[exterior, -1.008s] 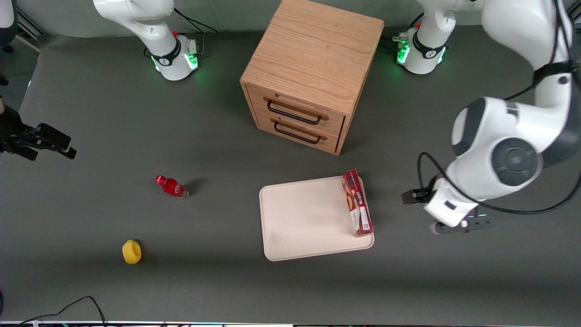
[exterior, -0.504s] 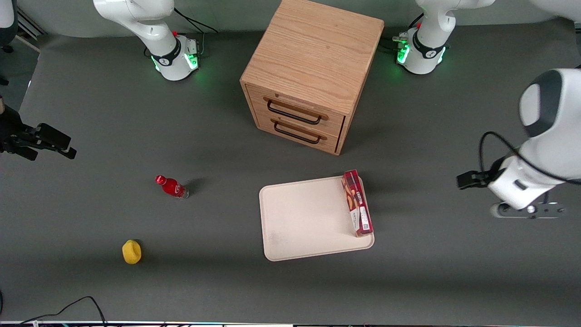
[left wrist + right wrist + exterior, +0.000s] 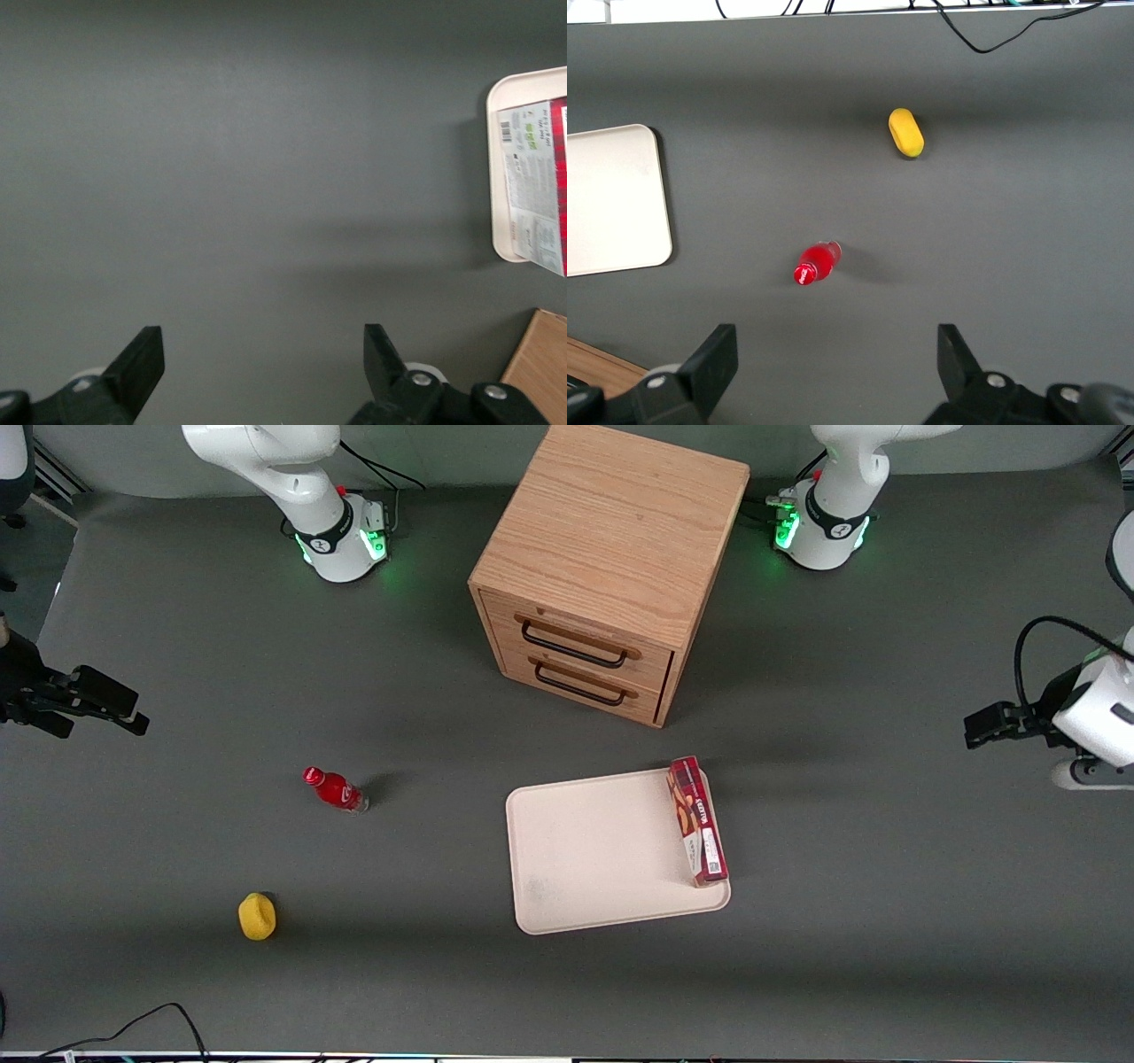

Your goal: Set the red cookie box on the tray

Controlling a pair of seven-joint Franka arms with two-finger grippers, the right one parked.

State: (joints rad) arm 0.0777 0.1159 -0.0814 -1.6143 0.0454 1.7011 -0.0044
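The red cookie box (image 3: pixel 697 821) stands on its long narrow side on the cream tray (image 3: pixel 594 859), along the tray's edge toward the working arm's end of the table. The left wrist view catches one end of the cookie box (image 3: pixel 542 177) with its white label, and the tray (image 3: pixel 497 133) rim round it. My left gripper (image 3: pixel 1083 773) hangs at the working arm's end of the table, well apart from the tray. In the wrist view the gripper (image 3: pixel 264 359) is open over bare grey table, with nothing between its fingers.
A wooden two-drawer cabinet (image 3: pixel 611 567) stands farther from the front camera than the tray; its corner (image 3: pixel 542 372) shows in the wrist view. A small red bottle (image 3: pixel 335 789) and a yellow object (image 3: pixel 257 916) lie toward the parked arm's end.
My left arm has drawn away from the tray toward the working arm's end of the table and a little farther from the front camera. The cookie box has stayed on the tray.
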